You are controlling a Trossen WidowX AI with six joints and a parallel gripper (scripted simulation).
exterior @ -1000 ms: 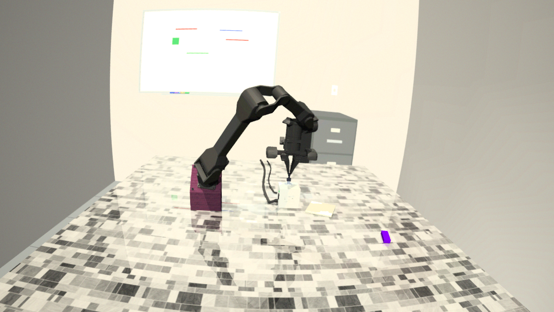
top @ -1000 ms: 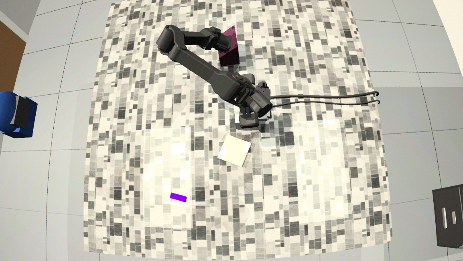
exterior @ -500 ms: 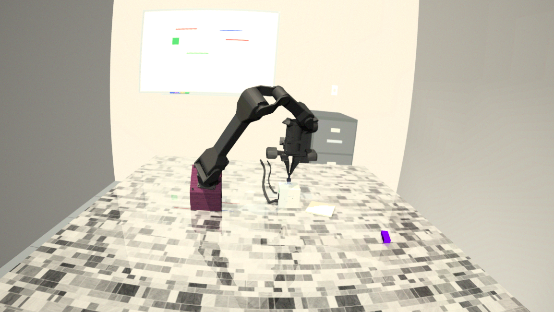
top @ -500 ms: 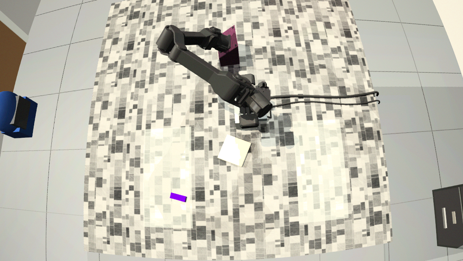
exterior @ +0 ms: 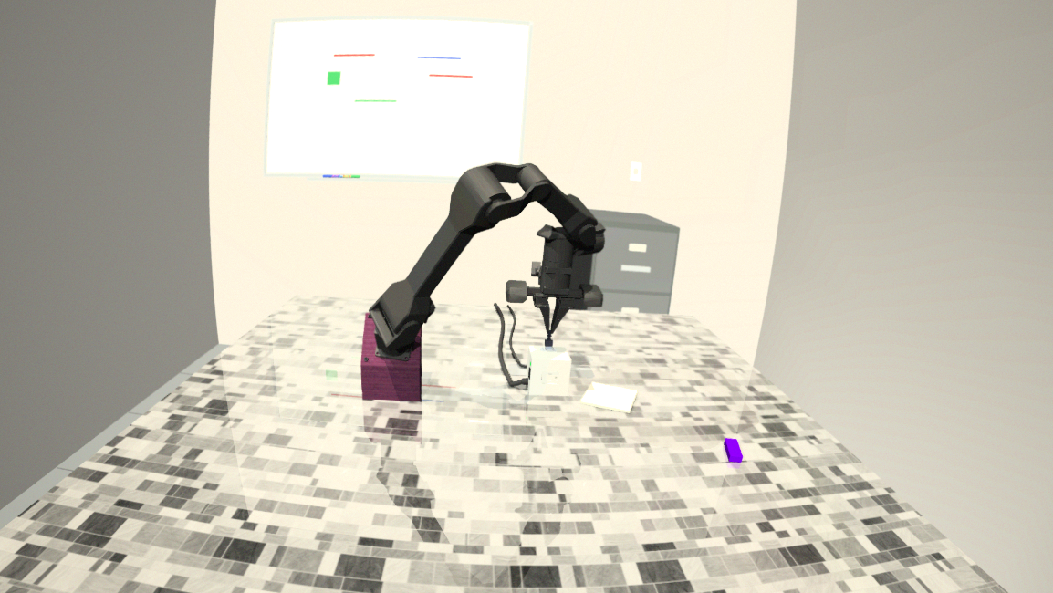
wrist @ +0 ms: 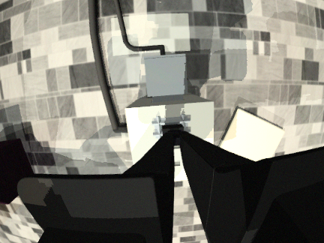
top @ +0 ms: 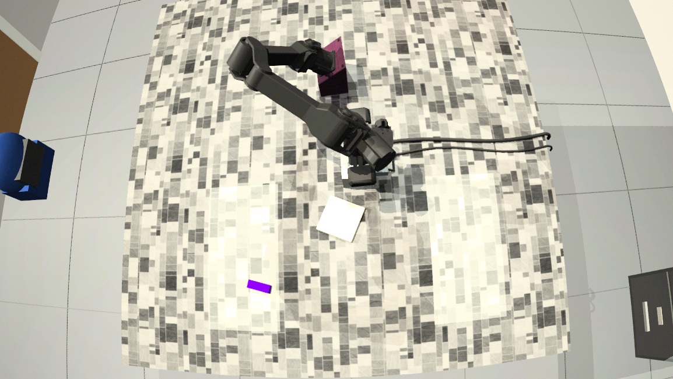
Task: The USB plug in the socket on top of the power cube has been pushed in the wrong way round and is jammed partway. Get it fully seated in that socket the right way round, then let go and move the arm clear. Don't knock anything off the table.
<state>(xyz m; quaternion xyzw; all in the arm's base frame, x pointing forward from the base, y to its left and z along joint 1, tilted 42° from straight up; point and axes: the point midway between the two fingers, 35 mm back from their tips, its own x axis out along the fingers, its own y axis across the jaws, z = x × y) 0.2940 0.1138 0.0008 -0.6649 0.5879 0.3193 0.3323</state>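
Note:
The white power cube (exterior: 548, 377) (wrist: 204, 117) stands on the table below the arm; in the top view the arm mostly covers it. My gripper (exterior: 548, 337) (wrist: 175, 139) points down and is shut on the USB plug (exterior: 547, 344) (wrist: 172, 127). The plug's small black body stands upright at the cube's top face, over the socket, very close to the surface. The fingers hide part of it in the wrist view. Pale metallic bits show on both sides of it. How deep it sits and which way round it is cannot be told.
A grey block (wrist: 165, 76) is at the cube's side, with dark cables (top: 470, 139) (exterior: 501, 346) (wrist: 99, 67) nearby. A pale square pad (top: 340, 218) (exterior: 609, 398) (wrist: 253, 136) lies close to the cube. A purple block (top: 259, 285) (exterior: 733, 450) lies farther off. The arm stands on a maroon base (exterior: 390, 382).

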